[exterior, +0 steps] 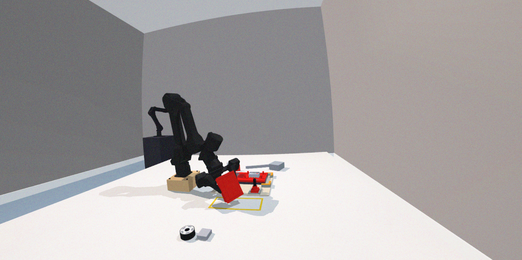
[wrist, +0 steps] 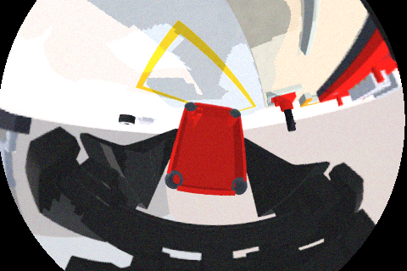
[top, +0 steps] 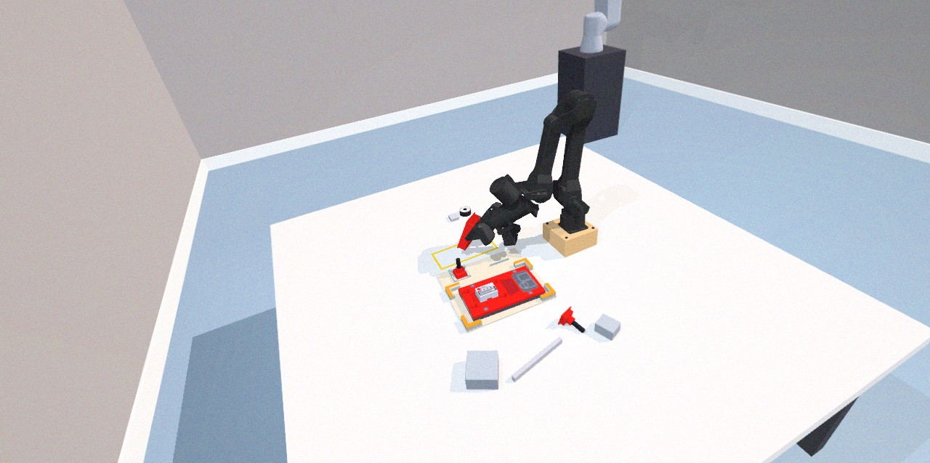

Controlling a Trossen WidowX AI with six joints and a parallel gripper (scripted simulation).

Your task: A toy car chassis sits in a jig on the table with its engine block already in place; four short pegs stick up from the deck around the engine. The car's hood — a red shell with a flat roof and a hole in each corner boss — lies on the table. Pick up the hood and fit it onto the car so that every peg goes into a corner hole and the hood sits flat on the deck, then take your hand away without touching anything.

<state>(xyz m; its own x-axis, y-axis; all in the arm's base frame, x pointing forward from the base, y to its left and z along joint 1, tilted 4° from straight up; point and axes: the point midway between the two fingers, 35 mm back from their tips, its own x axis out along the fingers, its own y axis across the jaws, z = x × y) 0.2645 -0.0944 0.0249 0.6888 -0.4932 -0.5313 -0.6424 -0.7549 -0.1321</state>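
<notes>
Jaws wide apart but clamped on the hood (top: 465, 233) (exterior: 229, 186) (wrist: 209, 152), the gripper (top: 473, 230) (exterior: 229, 181) (wrist: 210, 137) carries it steeply tilted above the far side of the table (top: 682, 304) (exterior: 346, 221) (wrist: 106, 97), as the top view has it. From the far right the arm (top: 546, 154) (exterior: 186, 119) reaches left to hold it there. Nearer lies the jig (top: 481, 264) (exterior: 242, 188) (wrist: 339, 30), with the car (top: 504, 286) (exterior: 240, 178) (wrist: 360, 74) seated between its corner stops. Hood and car are well apart, the yellow outline (top: 470, 257) (exterior: 235, 209) (wrist: 203, 47) lying on the far side of the jig. On the car the engine (top: 486, 291) (exterior: 253, 174) (wrist: 362, 86) is in place, and the pegs that show stand uncovered. So the pick-up is done; carrying, levelling, fitting, release and withdrawal are left. The hood's hollow side, with its corner bosses (wrist: 174, 179), faces the wrist camera, so I judge turning it bosses-down to be the hard part, and it may want a fresh grip. Last and smallest come the holes: all four must meet their pegs, and none does yet.
</notes>
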